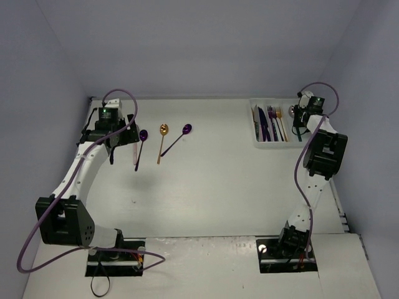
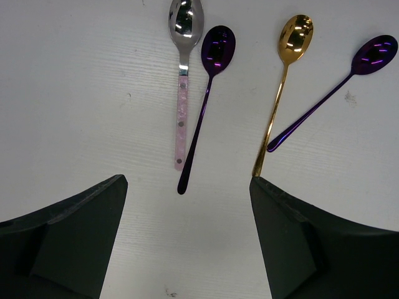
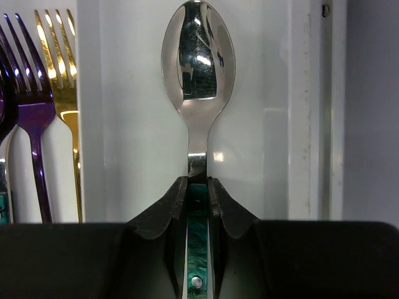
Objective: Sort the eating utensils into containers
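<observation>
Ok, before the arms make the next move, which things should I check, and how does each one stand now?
1. Grip: right gripper shut on teal-handled spoon: ok.
2. Target: spoon lined up over the bare compartment of the white tray, beside the gold fork: ok.
3. Spoon's height above the compartment floor: cannot tell.
4. Other arm: left gripper open for a pick: ok.
5. Single pick: pink-handled spoon well apart from the nearest purple spoon: not ok, their handles almost meet.

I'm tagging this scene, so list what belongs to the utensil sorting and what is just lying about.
Belongs: pink-handled spoon, purple spoon, gold spoon, slanted purple spoon; teal-handled spoon in the right gripper; white tray holding forks and knives.
Lying about: only the arms' purple cables.
</observation>
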Controlling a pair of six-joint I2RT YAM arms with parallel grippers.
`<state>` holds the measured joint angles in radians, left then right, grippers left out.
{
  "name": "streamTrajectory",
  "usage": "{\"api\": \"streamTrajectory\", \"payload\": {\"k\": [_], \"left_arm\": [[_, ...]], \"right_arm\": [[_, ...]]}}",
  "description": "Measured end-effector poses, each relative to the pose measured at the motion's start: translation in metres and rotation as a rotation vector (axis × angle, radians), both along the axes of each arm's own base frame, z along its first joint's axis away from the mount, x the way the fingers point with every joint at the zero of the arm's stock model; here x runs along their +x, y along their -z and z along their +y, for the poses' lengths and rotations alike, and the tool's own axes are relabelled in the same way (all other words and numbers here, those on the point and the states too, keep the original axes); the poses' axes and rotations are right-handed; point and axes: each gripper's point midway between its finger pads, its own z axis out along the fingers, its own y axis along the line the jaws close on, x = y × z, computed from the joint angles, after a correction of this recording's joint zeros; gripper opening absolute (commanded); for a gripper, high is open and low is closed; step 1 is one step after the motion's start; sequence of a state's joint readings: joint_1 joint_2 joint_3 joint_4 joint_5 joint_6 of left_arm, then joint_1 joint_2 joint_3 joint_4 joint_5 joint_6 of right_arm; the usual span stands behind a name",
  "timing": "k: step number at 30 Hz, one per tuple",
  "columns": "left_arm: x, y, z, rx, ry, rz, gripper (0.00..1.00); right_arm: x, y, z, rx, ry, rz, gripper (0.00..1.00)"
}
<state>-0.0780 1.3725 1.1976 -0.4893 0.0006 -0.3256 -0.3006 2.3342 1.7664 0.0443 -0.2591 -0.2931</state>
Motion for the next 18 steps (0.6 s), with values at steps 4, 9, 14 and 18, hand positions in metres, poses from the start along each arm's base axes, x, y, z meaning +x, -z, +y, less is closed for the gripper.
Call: {"api": "streamTrajectory", "payload": {"k": [4, 9, 14, 18], "left_arm": [[0.001, 0.005, 0.0, 0.001, 0.0, 0.014, 0.77], [0.001, 0.005, 0.0, 0.001, 0.0, 0.014, 0.77], [0.001, 0.005, 0.0, 0.001, -0.001, 0.014, 0.77], [0.001, 0.005, 0.0, -0.001, 0.002, 0.014, 0.77]], "right_arm": [[0.006, -0.001, 0.008, 0.01, -0.024, -0.016, 0.11], [0.011, 0.0, 0.028, 0.026, -0.055, -0.016, 0.24], [0.017, -0.008, 0.033, 0.022, -0.049, -0.041, 0.45], [0.017, -0.029, 0.031, 0.018, -0.022, -0.065, 0.49]]}}
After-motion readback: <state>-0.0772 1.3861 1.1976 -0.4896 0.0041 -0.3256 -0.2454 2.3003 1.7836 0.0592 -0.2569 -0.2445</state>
